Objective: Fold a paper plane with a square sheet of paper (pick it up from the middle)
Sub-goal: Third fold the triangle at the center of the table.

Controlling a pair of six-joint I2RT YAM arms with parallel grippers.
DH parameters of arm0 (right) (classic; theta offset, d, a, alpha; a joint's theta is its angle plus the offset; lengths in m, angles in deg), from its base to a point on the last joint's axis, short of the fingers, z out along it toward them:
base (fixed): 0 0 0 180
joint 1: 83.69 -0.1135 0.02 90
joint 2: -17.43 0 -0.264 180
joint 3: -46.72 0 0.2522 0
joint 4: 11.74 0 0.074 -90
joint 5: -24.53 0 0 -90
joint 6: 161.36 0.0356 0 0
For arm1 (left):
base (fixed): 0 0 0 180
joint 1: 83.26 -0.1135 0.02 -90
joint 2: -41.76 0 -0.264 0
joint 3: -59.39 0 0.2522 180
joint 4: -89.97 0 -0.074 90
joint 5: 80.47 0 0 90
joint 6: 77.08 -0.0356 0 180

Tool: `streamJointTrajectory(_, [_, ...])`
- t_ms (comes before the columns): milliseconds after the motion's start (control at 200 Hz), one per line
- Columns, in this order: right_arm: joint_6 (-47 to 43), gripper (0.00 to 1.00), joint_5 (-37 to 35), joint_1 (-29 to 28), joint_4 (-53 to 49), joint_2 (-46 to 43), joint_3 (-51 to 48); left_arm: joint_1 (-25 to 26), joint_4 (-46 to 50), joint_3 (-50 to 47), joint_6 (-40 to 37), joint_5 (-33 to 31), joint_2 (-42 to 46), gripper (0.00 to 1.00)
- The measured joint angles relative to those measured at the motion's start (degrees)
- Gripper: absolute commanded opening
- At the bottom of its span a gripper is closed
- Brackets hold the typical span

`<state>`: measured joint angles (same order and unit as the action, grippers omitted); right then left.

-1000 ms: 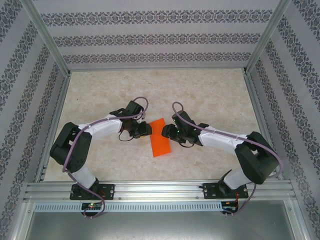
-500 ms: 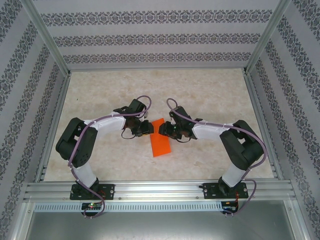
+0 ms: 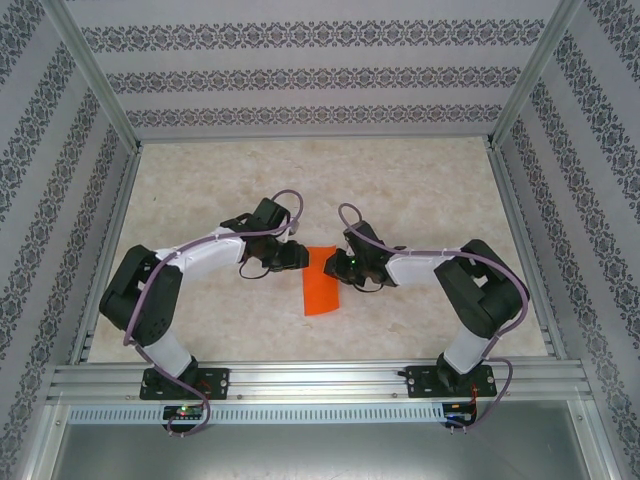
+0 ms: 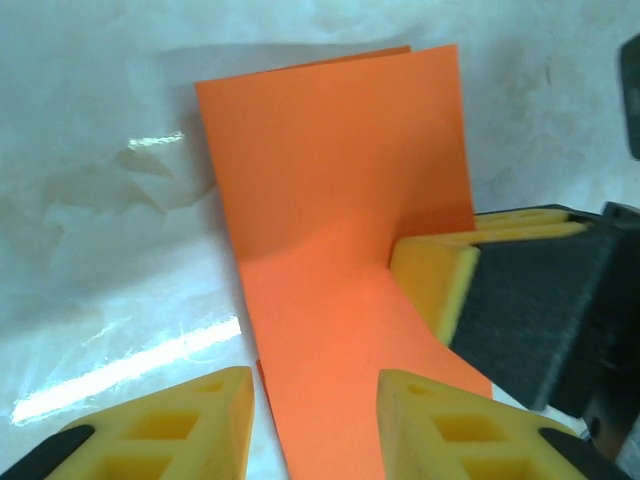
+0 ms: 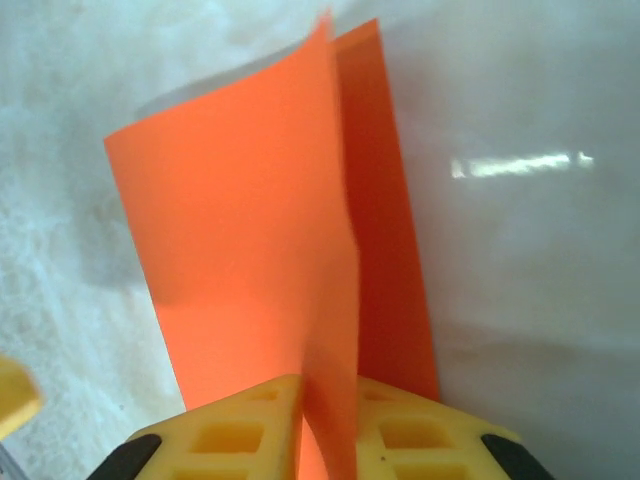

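Right gripper (image 5: pixel 328 405) has closed in, pinching folded sheet (image 5: pixel 240 230); left gripper (image 4: pixel 315 400) seemingly parted, tips cropped.

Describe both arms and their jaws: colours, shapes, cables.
The left arm and right arm are alike: white shells on the links, black joints, a purple cable looping along each. The jaws are yellow blocks with hollow pockets.

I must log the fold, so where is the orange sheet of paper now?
In the top view the orange sheet of paper lies folded at mid-table, between the left gripper and the right gripper, whose jaws pinch its right edge.
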<state>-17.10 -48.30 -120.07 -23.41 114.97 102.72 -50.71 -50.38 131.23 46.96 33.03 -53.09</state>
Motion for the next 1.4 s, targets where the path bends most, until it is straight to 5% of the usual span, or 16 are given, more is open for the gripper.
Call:
streamJointTrajectory(365, [11.3, 0.18, -8.5, -3.7, 3.1, -6.3, -4.3, 9.4, 0.3, -2.3, -8.0, -3.7, 6.2, 0.61])
streamJointTrajectory(869, [13.9, 0.19, -9.4, -3.7, 3.1, -6.3, -4.4, 29.5, 0.7, -4.7, -18.7, -19.7, 8.7, 0.69])
streamJointTrajectory(1399, [13.8, 0.21, -8.9, -3.7, 3.8, -5.5, -4.4, 33.5, 0.7, -4.7, -21.4, -35.0, 4.7, 0.61])
